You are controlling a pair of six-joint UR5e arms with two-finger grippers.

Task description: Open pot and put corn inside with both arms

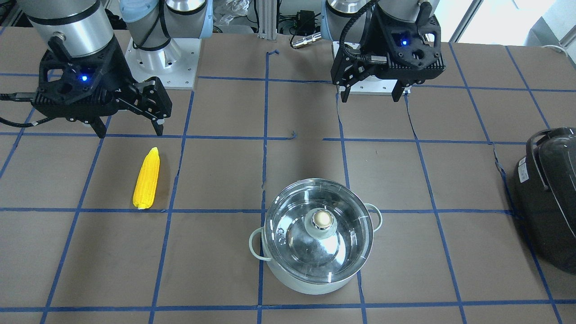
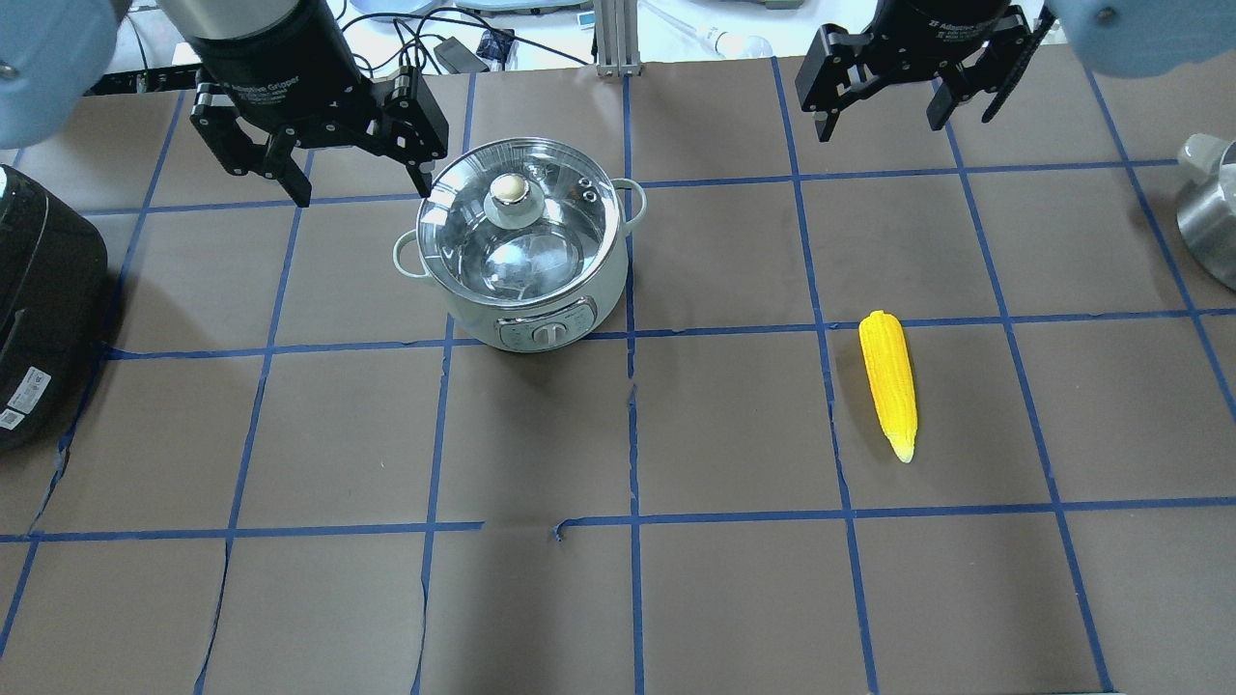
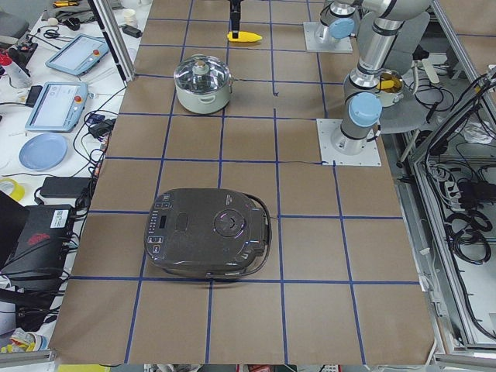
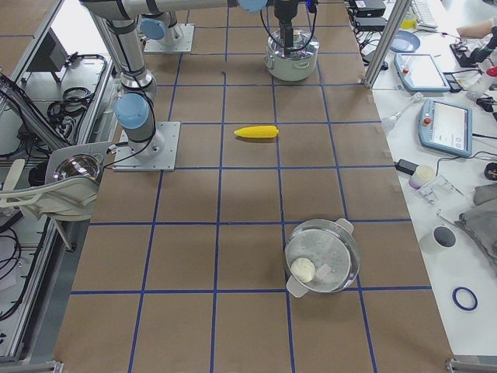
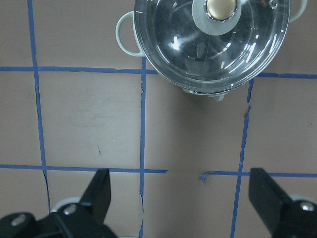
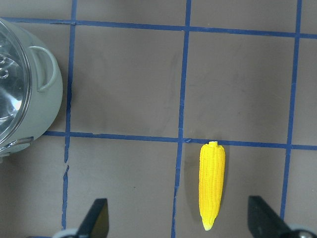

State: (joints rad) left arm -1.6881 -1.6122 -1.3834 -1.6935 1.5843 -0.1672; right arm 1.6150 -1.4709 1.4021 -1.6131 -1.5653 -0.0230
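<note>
L jaws: released, nothing in them, wide gap betw. the two fingers (image 5: 100, 191). They hang above the desk (image 2: 734, 598) on the L arm (image 3: 370, 58).

Pot (image 2: 526, 290) sits on the desk out ahead of L jaws and lower than them, no contact. In the L wrist view it's at the top edge, roughly in line w/ the gap. In the overhead view one fingertip looks just beside the pot rim, but the front view shows open desk betw. them. Glass lid (image 2: 521, 232) is on and seated, knob (image 2: 510, 189) upright at its centre. Loop handles (image 5: 119, 35) stick out on opp. sides. Dial panel (image 2: 547, 333) on the pot wall faces the robot.

R jaws: also released and empty, fingers (image 6: 98, 218) spread, up over the desk on the R arm (image 1: 67, 22).

Corn (image 2: 888, 381) lies flat on the desk, below R jaws and a bit ahead of them, untouched. In the R wrist view it falls within the span of the two fingers, nearer one than the other. Tapered tip points back toward R jaws, blunt end away. Corn is well apart from the pot.

Other: black appliance (image 2: 39, 309) is on the desk, out past L jaws on the side away from the pot. Second steel pot (image 4: 342, 249) is on the desk out past R jaws, far from both. Pale lump in it, can't tell what.
</note>
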